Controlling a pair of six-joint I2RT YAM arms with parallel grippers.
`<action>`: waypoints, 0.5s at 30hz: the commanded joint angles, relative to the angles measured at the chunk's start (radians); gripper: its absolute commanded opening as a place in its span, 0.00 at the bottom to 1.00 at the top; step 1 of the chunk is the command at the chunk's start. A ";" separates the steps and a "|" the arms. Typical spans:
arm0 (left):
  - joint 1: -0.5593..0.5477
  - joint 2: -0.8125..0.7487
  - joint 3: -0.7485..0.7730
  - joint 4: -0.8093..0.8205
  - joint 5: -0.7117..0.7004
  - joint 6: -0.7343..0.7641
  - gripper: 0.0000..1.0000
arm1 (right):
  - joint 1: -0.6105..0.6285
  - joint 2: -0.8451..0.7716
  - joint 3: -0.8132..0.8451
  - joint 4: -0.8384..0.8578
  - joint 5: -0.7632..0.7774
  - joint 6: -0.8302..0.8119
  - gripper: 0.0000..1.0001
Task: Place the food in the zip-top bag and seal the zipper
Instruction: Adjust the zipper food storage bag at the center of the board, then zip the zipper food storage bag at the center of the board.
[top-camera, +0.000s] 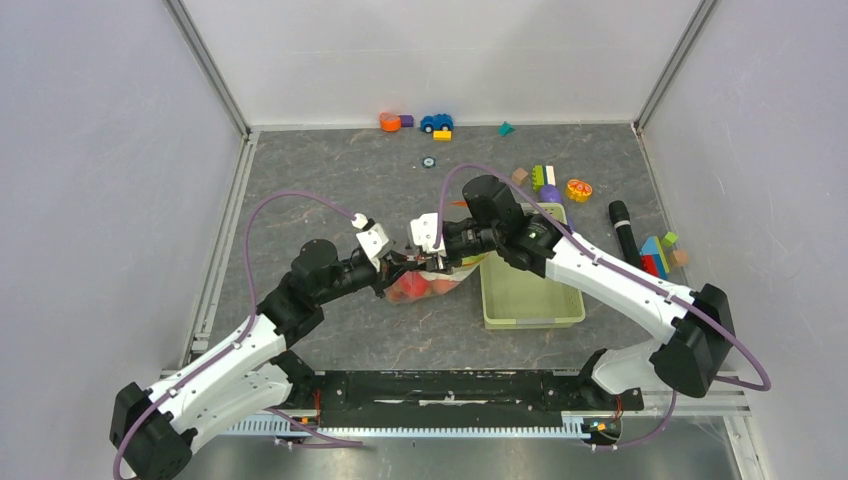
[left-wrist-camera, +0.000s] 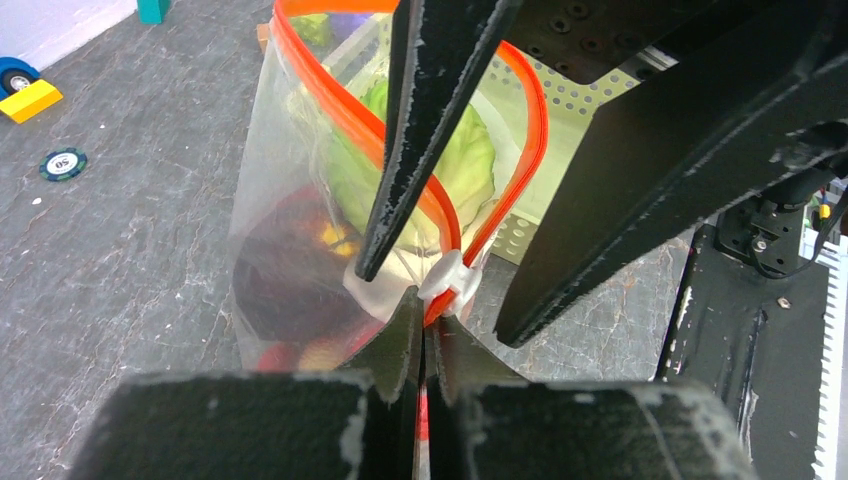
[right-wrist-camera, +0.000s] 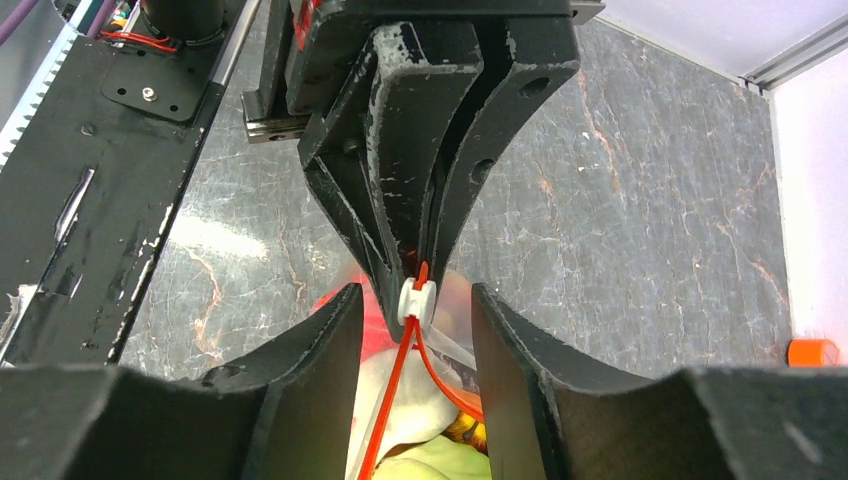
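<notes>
Left hand (left-wrist-camera: 425, 345), fingers together, clamped the end of the zipper (left-wrist-camera: 335, 95) just behind its white slider (left-wrist-camera: 447, 278). Right hand (right-wrist-camera: 415, 315), fingers apart, flanked the slider on both sides without touching it. The zipper gaped open along the zip-top bag (left-wrist-camera: 265, 200), which held a green cabbage (left-wrist-camera: 460, 165) and reddish food (left-wrist-camera: 290, 265) and lay on the desk (top-camera: 330, 180) just beside the green basket (top-camera: 520, 300).

We look down from above on whole grey marbled table (top-camera: 330, 170); our wrist views face each other, close on small white slider tab (left-wrist-camera: 445, 280).
</notes>
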 joint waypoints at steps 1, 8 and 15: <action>0.001 -0.029 0.029 0.051 0.038 -0.011 0.02 | 0.009 -0.001 0.049 0.016 -0.018 0.003 0.48; 0.001 -0.026 0.024 0.051 0.031 -0.002 0.02 | 0.010 0.002 0.050 0.018 -0.010 0.019 0.37; 0.000 -0.036 0.020 0.040 0.026 0.010 0.02 | 0.010 -0.001 0.060 0.009 -0.013 0.034 0.12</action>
